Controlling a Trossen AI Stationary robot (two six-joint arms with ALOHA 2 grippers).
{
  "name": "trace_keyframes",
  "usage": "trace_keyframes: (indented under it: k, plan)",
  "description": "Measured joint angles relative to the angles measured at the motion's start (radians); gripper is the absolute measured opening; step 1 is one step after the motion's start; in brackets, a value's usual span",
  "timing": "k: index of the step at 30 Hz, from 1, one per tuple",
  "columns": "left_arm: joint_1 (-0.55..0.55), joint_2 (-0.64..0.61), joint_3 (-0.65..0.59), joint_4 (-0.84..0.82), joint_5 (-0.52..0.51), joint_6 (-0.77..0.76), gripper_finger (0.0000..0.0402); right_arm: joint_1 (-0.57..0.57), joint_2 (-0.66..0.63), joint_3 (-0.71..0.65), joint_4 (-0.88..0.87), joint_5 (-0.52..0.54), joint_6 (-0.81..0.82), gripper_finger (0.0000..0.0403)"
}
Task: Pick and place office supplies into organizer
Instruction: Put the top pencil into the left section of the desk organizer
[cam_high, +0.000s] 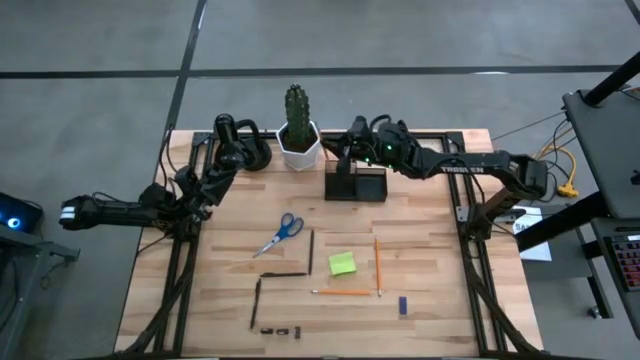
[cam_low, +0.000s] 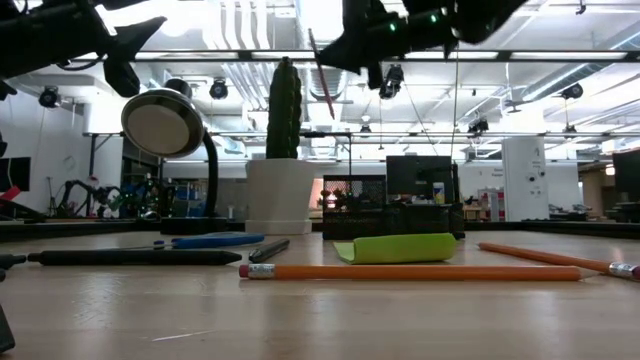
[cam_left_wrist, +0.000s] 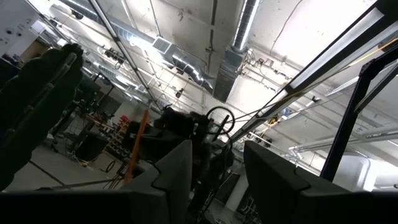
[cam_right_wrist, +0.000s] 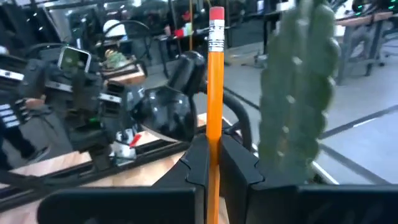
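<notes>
Right wrist view: the right gripper (cam_right_wrist: 213, 163), fingers closed on an orange pencil (cam_right_wrist: 215, 93) with eraser end up, hangs over the organizer (cam_high: 356, 184) at the tabletop's (cam_high: 440, 310) far edge, beside the cactus (cam_high: 296, 105). The step in hand appears to be placing; the next move calls for lowering the slim hexagonal shaft into a compartment, then opening. The organizer is a dark, smoky box. Scissors (cam_high: 280, 233), sticky pad (cam_high: 342, 263) and other pencils (cam_high: 340, 293) lie on pale wood. The left gripper (cam_left_wrist: 214, 171) waits, parted and empty.

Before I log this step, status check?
Right gripper shut on pencil, above organizer. Left gripper open, idle at table's left. Cactus close beside.
</notes>
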Motion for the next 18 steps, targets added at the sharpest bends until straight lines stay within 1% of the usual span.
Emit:
trace_keyframes:
  k: [3,5,10,18]
  plan:
    - [0.0,0.0,0.0,0.0,0.0,0.0,0.013,-0.003,-0.001,-0.062,0.091,0.028,0.004,0.0013]
    - [0.0,0.0,0.0,0.0,0.0,0.0,0.013,-0.003,-0.001,-0.093,0.124,0.07,0.004,0.0013]
    - [0.0,0.0,0.0,0.0,0.0,0.0,0.013,-0.012,-0.001,-0.134,0.139,0.137,0.003,0.0013]
    - [0.0,0.001,0.0,0.0,0.0,0.0,0.013,-0.013,-0.001,-0.177,0.141,0.346,0.043,0.0013]
